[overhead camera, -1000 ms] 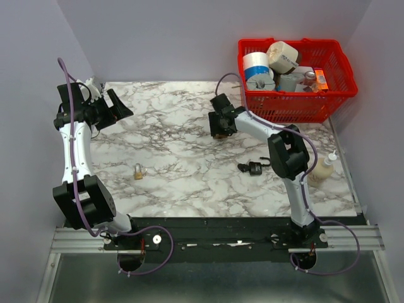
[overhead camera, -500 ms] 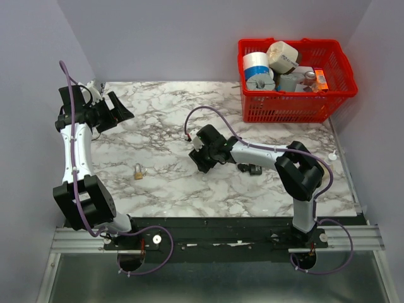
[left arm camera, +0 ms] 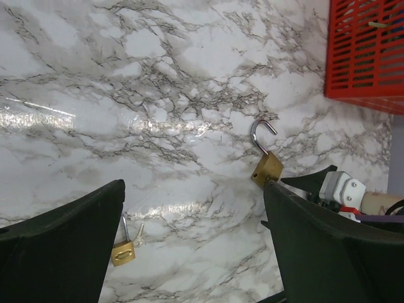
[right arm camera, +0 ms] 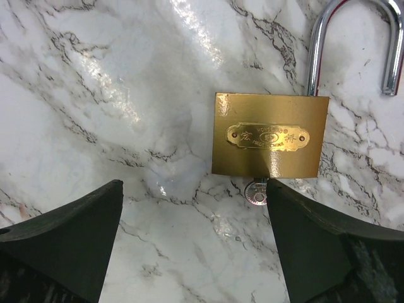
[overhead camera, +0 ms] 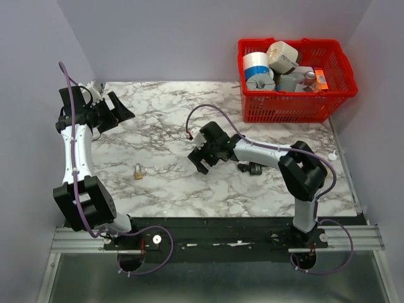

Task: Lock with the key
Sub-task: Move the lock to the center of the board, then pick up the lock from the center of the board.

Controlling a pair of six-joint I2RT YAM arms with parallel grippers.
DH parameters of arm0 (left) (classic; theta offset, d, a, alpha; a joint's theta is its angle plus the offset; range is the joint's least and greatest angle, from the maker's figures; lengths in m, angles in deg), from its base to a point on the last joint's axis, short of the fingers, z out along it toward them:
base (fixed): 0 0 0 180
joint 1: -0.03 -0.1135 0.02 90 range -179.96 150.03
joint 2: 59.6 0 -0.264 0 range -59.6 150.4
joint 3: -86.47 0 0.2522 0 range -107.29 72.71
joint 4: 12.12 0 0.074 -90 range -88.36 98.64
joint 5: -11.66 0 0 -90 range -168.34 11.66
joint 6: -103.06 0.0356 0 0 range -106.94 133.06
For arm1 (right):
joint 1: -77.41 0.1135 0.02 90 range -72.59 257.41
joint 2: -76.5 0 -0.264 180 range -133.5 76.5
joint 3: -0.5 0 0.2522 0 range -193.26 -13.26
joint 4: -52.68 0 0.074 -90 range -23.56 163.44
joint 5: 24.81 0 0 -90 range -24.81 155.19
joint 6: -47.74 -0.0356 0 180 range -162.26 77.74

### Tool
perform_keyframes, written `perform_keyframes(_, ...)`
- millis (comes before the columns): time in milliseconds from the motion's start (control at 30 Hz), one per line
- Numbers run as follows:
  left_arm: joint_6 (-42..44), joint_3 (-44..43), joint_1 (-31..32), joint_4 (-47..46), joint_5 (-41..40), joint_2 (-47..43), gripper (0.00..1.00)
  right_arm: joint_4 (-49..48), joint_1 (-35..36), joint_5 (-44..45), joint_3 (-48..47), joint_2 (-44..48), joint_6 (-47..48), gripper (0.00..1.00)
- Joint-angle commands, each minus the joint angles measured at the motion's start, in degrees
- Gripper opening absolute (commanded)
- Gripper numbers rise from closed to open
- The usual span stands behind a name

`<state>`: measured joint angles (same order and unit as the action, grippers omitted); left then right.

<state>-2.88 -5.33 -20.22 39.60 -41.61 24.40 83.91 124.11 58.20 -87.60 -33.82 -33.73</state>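
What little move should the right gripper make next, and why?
Probably ease across and down around the brass padlock. The right gripper is open over it, and the lock's body lies flat on the table ahead of its fingertips, off toward the right one. The shackle is swung open, so the lock isn't locked yet and needs holding first.

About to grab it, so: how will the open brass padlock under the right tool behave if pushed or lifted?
The brass padlock lies flat on the glossy marble table, so it'll probably slide, not roll. Solid-looking metal: likely heavy for its size and rigid. Its open shackle may swing when lifted.
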Motion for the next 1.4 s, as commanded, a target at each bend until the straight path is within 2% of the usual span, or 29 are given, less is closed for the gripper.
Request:
perform_keyframes(0, -0.6, 0.2, -0.6, -1.8, 1.7, -1.6, 0.99, -0.9, -1.6, -1.0, -2.6, 2.1, -1.2, 1.0)
perform_keyframes(367, 1.5, -1.7, -0.5, -0.9, 1.9, -0.9, 0.99, 1.3, -4.8, -2.3, -8.6, -4.2, 2.2, 1.0)
perform_keyframes(667, 2.2, -0.5, -0.5, -0.8, 2.1, -1.2, 0.99, 4.2, -5.8, -8.7, -11.4, -8.0, 2.2, 1.0)
perform_keyframes(1033, 2.3, -2.4, -0.6, -0.1, -0.6, -0.3, 0.99, 8.4, -5.7, -4.5, -13.6, -12.6, 1.5, 0.99)
perform_keyframes(1200, 1.4, -2.5, -0.5, -2.2, -5.9, -1.0, 0.99, 10.1, -5.5, -1.9, -14.9, -14.4, 2.2, 0.91)
perform_keyframes(1300, 1.2, -0.8, -0.6, -5.7, -5.7, -3.3, 0.99, 10.6, -4.9, -0.5, -15.0, -14.9, 3.1, 0.84)
perform_keyframes(1367, 0.1, 1.1, -0.5, -10.8, -6.8, -6.4, 0.99, 11.0, -4.7, -0.5, -15.0, -15.0, 3.2, 0.75)
